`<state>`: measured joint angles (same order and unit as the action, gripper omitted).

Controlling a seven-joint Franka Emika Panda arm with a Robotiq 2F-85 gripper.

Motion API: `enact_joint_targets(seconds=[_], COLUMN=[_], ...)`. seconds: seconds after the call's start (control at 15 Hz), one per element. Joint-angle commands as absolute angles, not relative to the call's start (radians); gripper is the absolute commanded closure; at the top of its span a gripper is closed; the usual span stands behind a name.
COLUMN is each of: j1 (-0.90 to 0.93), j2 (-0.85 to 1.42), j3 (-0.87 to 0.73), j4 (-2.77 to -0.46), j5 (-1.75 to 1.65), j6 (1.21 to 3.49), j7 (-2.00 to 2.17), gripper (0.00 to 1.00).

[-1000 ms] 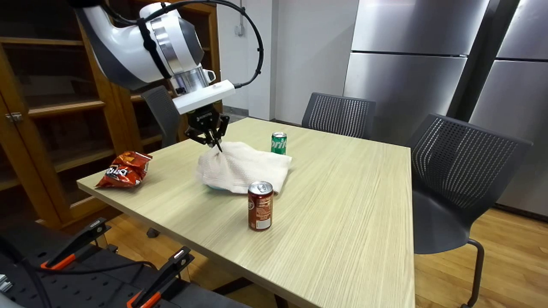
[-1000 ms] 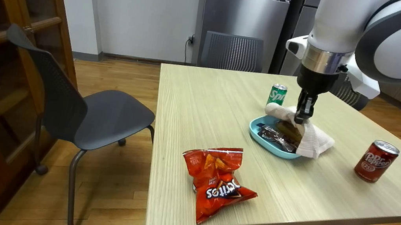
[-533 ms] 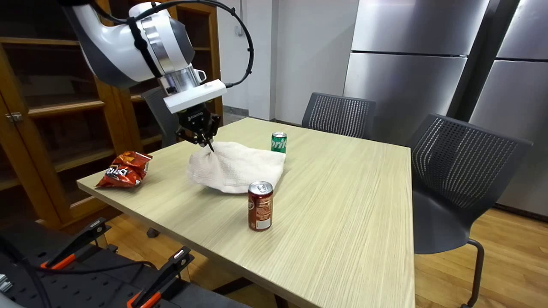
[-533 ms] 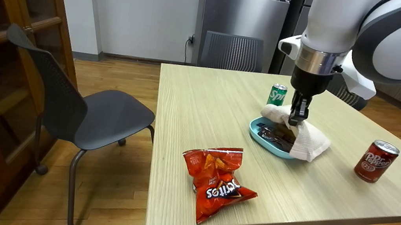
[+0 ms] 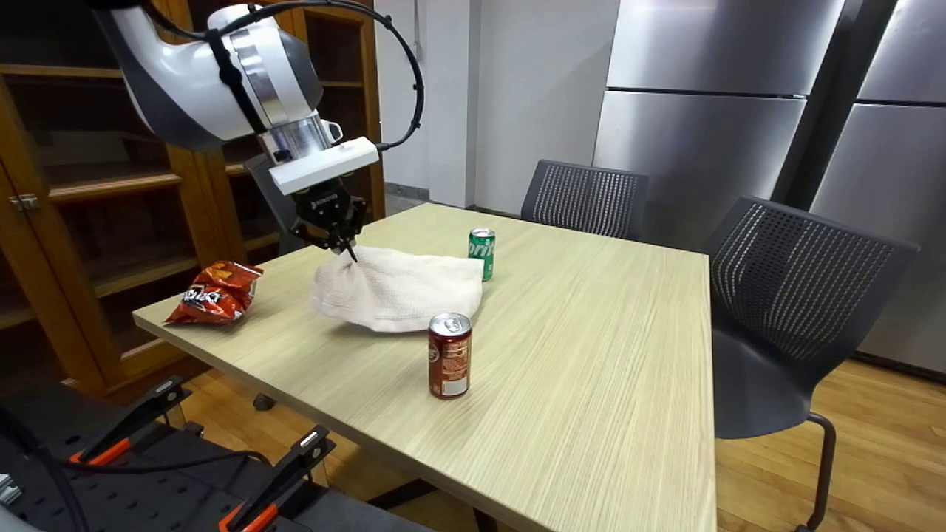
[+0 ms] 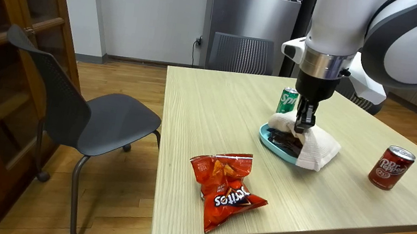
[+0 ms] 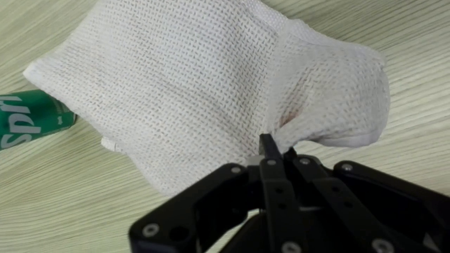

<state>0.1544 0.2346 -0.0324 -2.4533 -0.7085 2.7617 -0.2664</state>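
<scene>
A white Franka Panda arm [image 5: 188,85] leans over a pale wood-grain table [image 5: 591,355], the jaws of its black Robotiq gripper [image 6: 302,128] clamped on a pinched fold of white woven cloth [image 7: 190,80]. The cloth fans out from the fingertips above the tabletop, hiding part of a light blue plate [image 6: 274,149] where a dark glossy wrapper [image 6: 285,142] lies in sight; whether the fabric rests on the plate or hangs just above it, I cannot tell. A green Sprite can [image 6: 287,100] stands upright close by one corner of the cloth, while a dark red Dr Pepper can [image 5: 449,355] stands upright nearby, clear of it. Toward the table's edge, a red Doritos bag [image 6: 226,194] lies apart from the rest. Dark grey chairs [image 5: 802,288] stand around the table, with stainless-steel refrigerators [image 5: 702,162] beyond and a glass-fronted wooden cabinet [image 5: 118,185] along another side. Black-and-orange clamps [image 5: 288,471] grip the edge of a dark perforated platform [image 5: 140,495] beside the table
</scene>
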Motion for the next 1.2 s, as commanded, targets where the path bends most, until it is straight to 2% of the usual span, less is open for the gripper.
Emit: enact_joint_targets(seconds=[0.0, 0.2, 0.27, 0.4, 0.93, 1.0, 1.13], j1=[0.144, 0.146, 0.147, 0.148, 0.093, 0.087, 0.075], j2=[0.225, 0.232, 0.232, 0.221, 0.054, 0.035, 0.010], j3=[0.002, 0.008, 0.011, 0.011, 0.053, 0.055, 0.046], j4=[-2.447, -2.441, -2.441, -2.451, -2.562, -2.573, -2.579], j5=[-0.726, -0.730, -0.729, -0.739, -0.570, -0.530, -0.455], j6=[2.718, 2.706, 2.700, 2.693, 2.705, 2.701, 2.676], j7=[-0.271, -0.263, -0.263, -0.262, -0.403, -0.437, -0.508], gripper=[0.99, 0.99, 0.71, 0.64, 0.03, 0.00, 0.00])
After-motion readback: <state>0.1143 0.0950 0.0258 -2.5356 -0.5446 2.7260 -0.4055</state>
